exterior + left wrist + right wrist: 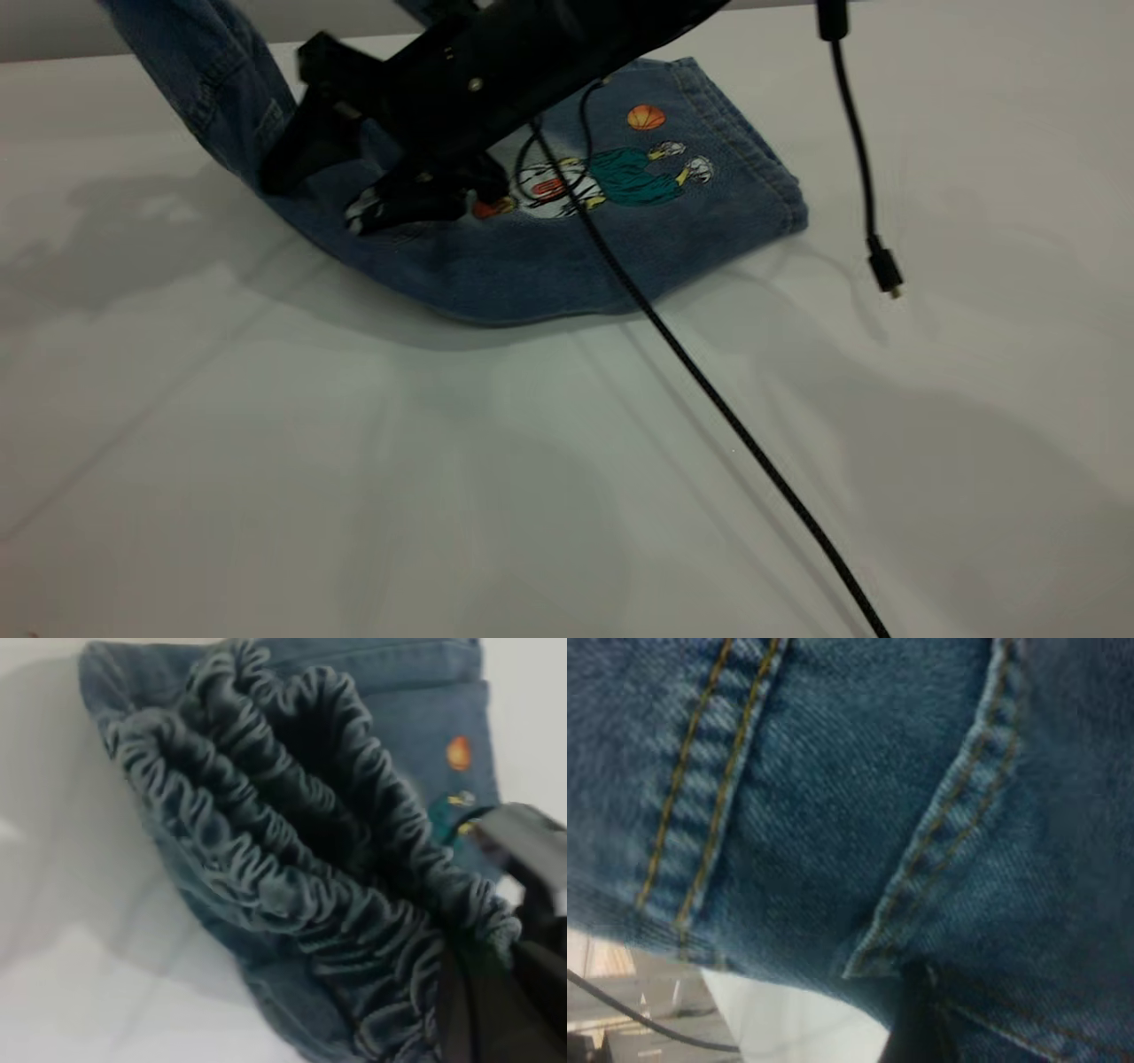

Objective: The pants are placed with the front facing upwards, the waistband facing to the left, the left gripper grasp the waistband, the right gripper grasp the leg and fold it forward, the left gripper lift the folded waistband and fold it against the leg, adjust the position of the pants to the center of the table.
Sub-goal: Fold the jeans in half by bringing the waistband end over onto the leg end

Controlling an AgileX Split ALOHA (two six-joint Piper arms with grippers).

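Pale grey and smooth, the bench (354, 461) stretches wide around a pair of blue denim shorts (532, 275) lying toward its far side. The leg (673, 204) with the cartoon basketball player (611, 182) and the orange ball (646, 117) lies flat, its hem pointing right. At the far left the denim rises off the bench and out of the exterior view.

The right pincer (323, 190) reaches down from the upper right over the shorts, its fingers spread, the white-scuffed fingertip (363, 213) resting on the denim just left of the cartoon. A thin black cable (709, 390) trails from it toward the near right; another cable (855, 151) dangles at the far right.

The left wrist view shows the waistband (292, 859) bunched in ruched folds, with the left pincer (496, 992) pinching its end.
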